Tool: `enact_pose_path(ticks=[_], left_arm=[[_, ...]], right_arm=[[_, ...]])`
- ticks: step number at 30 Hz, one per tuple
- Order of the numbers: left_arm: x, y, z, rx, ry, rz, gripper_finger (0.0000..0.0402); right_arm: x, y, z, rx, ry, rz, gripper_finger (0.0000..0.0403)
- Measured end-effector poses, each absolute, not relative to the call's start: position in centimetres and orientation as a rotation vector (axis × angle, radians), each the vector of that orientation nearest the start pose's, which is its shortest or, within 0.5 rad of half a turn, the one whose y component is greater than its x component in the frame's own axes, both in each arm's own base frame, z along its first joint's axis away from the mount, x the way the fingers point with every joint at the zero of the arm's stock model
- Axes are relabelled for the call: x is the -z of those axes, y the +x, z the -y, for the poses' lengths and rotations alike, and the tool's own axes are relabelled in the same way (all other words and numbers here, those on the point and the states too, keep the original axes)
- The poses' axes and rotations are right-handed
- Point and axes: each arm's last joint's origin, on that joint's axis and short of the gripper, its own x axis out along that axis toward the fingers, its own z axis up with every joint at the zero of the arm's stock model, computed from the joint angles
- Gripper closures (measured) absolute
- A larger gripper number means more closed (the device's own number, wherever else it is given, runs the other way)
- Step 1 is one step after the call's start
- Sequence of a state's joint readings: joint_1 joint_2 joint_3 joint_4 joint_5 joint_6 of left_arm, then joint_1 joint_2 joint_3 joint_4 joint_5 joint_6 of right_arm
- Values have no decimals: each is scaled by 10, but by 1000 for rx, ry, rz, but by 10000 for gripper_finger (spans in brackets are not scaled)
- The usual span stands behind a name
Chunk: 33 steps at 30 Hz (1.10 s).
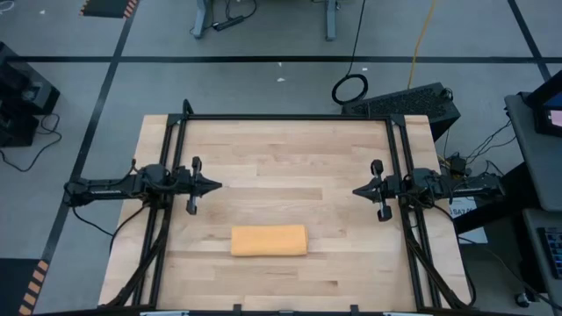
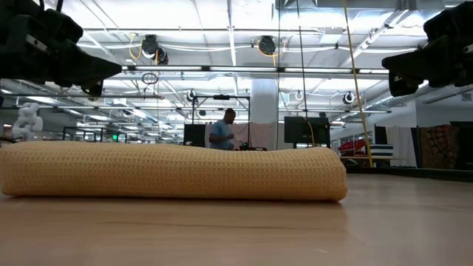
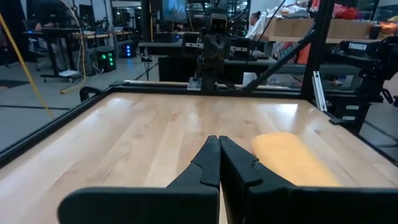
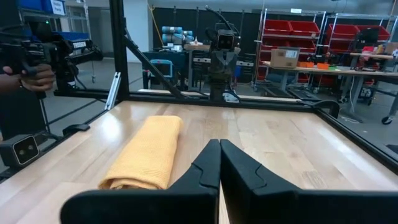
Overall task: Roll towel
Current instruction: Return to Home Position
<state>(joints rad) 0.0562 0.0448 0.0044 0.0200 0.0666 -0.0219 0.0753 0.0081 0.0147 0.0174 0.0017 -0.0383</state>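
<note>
The orange-yellow towel (image 1: 269, 240) lies rolled up on the wooden table, near its front edge, its long axis running left to right. It also shows in the low view (image 2: 174, 171), in the left wrist view (image 3: 289, 158) and in the right wrist view (image 4: 148, 152). My left gripper (image 1: 216, 185) is shut and empty above the table's left side. My right gripper (image 1: 356, 190) is shut and empty above the table's right side. Both hang clear of the towel, farther back than it.
A black frame (image 1: 285, 118) runs along the table's far edge and down both sides. A person (image 2: 221, 134) stands in the room far behind the table. A hand (image 4: 28, 76) holds a device off the table.
</note>
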Motion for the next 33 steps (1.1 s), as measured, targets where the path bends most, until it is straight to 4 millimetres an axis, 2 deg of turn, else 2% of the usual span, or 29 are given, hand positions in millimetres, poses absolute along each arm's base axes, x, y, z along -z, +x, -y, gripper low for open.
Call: enact_pose_path(ticks=[16,23,33], left_arm=[[-161,101,-3,7,-68,-45,401],[-161,102,-4,-9,-69,-52,379],[-161,102,-4,-10,-69,-52,376]], right_arm=[[-170,97,-7,-73,-37,25,403],[-170,97,-7,-73,-37,25,403],[-170,97,-7,-73,-37,26,403]])
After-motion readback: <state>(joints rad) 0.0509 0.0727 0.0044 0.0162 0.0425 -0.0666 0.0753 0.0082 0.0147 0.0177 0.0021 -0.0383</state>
